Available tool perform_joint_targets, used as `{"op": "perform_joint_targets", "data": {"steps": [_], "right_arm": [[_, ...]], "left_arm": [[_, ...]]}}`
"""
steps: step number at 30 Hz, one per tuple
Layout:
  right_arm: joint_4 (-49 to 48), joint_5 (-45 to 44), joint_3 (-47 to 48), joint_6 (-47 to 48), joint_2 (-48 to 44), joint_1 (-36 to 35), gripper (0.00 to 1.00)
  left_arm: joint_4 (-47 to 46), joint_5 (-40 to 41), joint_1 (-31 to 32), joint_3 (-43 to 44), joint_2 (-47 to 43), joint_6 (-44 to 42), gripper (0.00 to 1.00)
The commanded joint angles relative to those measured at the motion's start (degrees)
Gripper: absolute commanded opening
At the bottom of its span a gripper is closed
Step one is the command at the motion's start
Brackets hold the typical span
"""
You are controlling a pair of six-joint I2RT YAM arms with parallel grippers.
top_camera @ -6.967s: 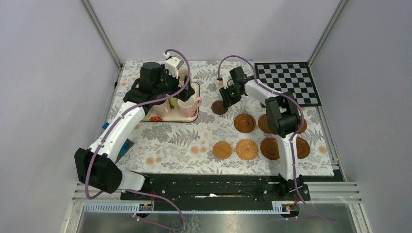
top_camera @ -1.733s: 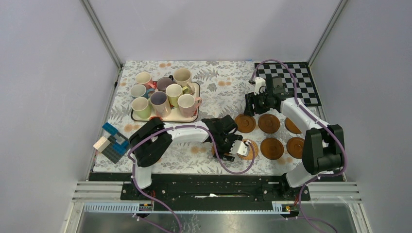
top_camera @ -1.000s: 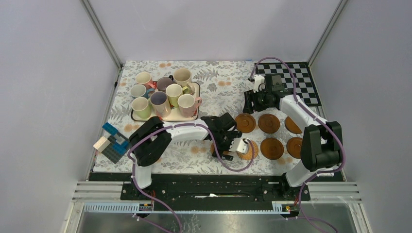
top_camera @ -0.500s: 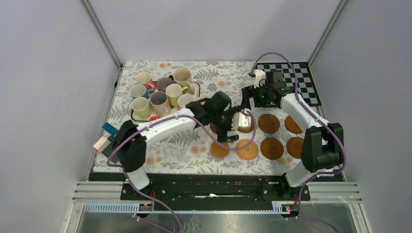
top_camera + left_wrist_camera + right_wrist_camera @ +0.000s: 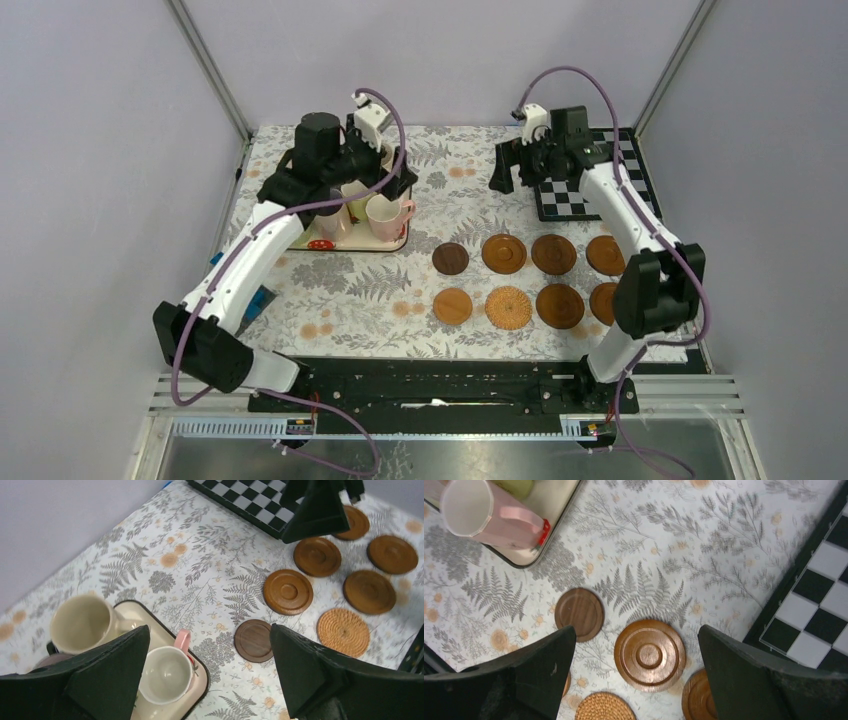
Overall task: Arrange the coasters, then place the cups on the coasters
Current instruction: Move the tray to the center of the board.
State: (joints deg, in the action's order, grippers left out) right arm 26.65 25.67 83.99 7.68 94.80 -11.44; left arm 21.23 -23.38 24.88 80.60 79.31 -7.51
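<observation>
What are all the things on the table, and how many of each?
Coasters: eight, brown, one woven; two rows on the right, the front-right one partly behind the right arm.
Cups: at least three seen, cream and pinkish; on the tray, under the left arm.
Tray: one, cream with a dark rim; back left.
Checkerboard mat: one, black-and-white; back right.
Tablecloth: one, grey fern print.
Blue block: left edge, partly hidden.
Left tool: open, above the tray.
Right tool: open, raised near the mat.
</observation>
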Motion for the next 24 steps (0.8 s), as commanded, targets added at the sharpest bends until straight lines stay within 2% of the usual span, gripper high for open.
{"op": "perform_joint_targets", "data": {"steps": [1, 4, 8, 12, 16, 19, 24], "right_arm": [[10.3, 7.8, 11.3, 6.1, 7.7, 0.3, 0.99], [8.8, 11.4, 11.2, 8.4, 10.9, 0.2, 1.0], [8.0, 16.8, 12.1, 9.4, 13.8, 0.2, 1.0], [7.4, 16.9, 11.9, 12.0, 14.7, 0.1, 1.0], [7.6, 17.2, 13.0, 12.2, 15.6, 0.2, 1.0], [6.5, 16.8, 13.1, 11.4, 16.2, 0.1, 1.0], [8.8, 16.0, 15.4, 11.4, 17.0, 0.2, 1.0]], "left_arm": [[3.8, -0.8, -3.3, 4.6, 4.9, 12.7, 0.99], [11.0, -0.6, -6.4, 9.7, 8.0, 13.4, 0.99], [14.4, -9.1, -15.2, 7.2, 5.4, 10.1, 0.99], [24.1, -17.6, -19.9, 8.7, 5.2, -3.8, 0.99], [31.4, -19.7, -21.9, 8.4, 2.9, -15.7, 0.95], [35.4, -19.4, -24.4, 4.7, 0.3, -24.4, 0.88], [41.1, -16.4, -27.7, -3.6, -1.8, -42.1, 0.7]]}}
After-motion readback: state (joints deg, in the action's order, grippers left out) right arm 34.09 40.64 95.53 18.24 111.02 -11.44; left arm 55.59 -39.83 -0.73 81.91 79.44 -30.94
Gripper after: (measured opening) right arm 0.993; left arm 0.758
